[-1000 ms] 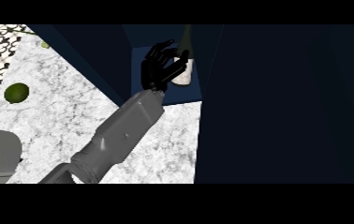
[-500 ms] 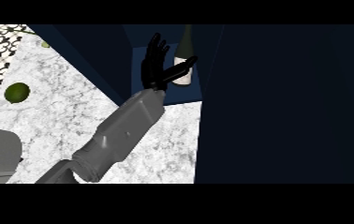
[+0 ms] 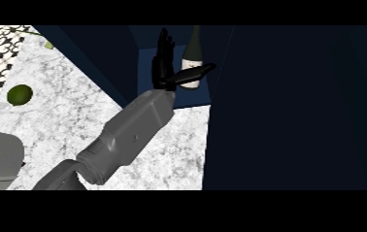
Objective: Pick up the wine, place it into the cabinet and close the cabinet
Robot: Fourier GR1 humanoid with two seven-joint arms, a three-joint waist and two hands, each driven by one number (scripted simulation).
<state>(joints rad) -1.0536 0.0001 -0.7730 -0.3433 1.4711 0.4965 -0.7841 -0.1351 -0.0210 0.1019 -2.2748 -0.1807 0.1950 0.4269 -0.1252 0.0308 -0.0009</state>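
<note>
The wine bottle (image 3: 191,60), dark with a pale label, stands upright inside the dark blue cabinet (image 3: 147,41) at the top centre. My left hand (image 3: 164,74) is just left of it, fingers straight and pointing up. The thumb reaches to the right across the bottle's lower part. The hand is open and is not curled round the bottle. Its grey forearm runs down to the lower left. My right hand is out of view; a grey object shows at the left edge.
A large dark cabinet panel (image 3: 287,109) fills the right half of the view. On the marble counter (image 3: 64,109) a green lime (image 3: 20,94) lies at the left, and a patterned surface (image 3: 10,44) sits at the top left corner.
My left hand's fingers have uncurled from round the bottle and now stand straight. The hand has shifted slightly right. The bottle stays upright in the cabinet.
</note>
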